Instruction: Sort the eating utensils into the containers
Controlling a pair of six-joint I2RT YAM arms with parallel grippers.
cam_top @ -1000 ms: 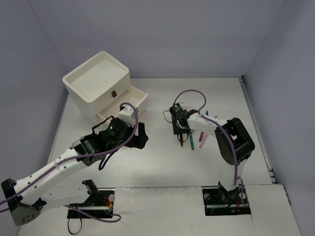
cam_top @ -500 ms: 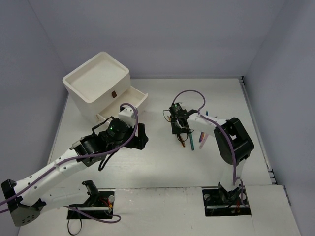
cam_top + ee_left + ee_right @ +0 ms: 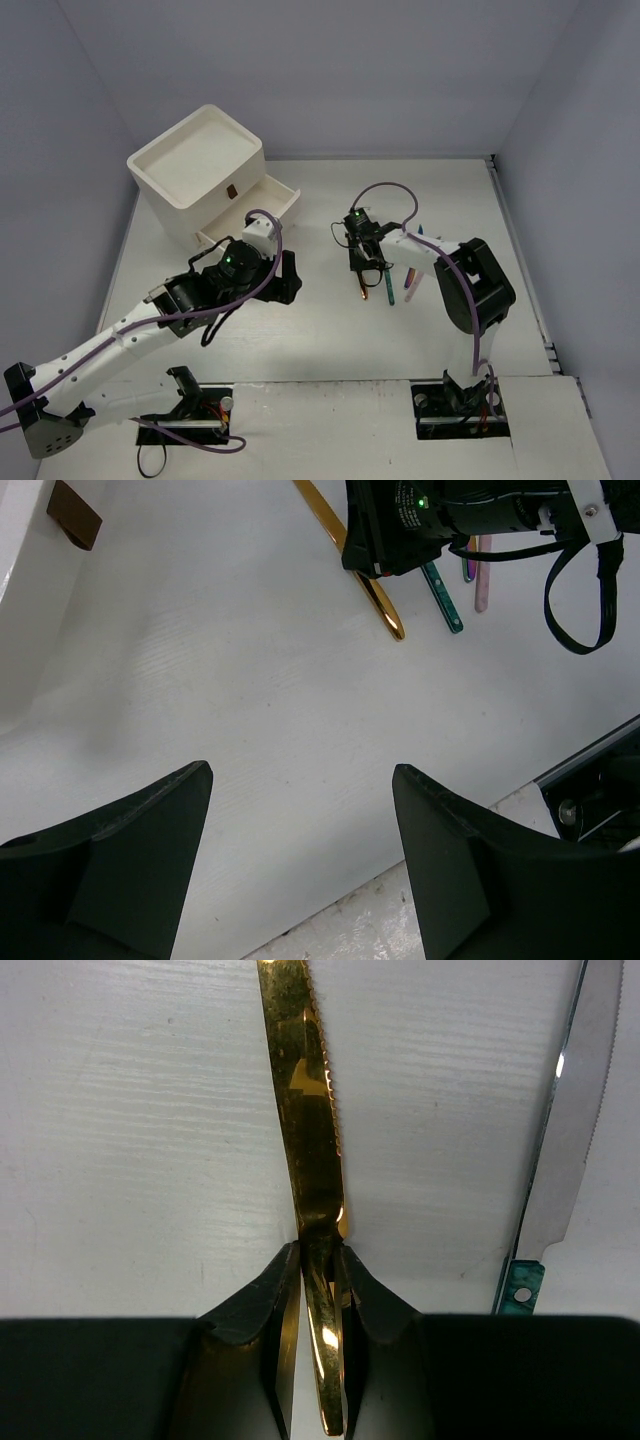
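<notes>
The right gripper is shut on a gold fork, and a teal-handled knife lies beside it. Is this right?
Not quite. The right gripper is shut on a gold knife, not a fork: the right wrist view shows its serrated blade. The teal-handled knife does lie beside it.

I get bright, even light from above, with soft shadows on the table [image 3: 330, 340]. Glare streaks the gold knife [image 3: 305, 1090] (sharp up close); my left gripper [image 3: 302, 772] looks dark and slightly soft.
</notes>
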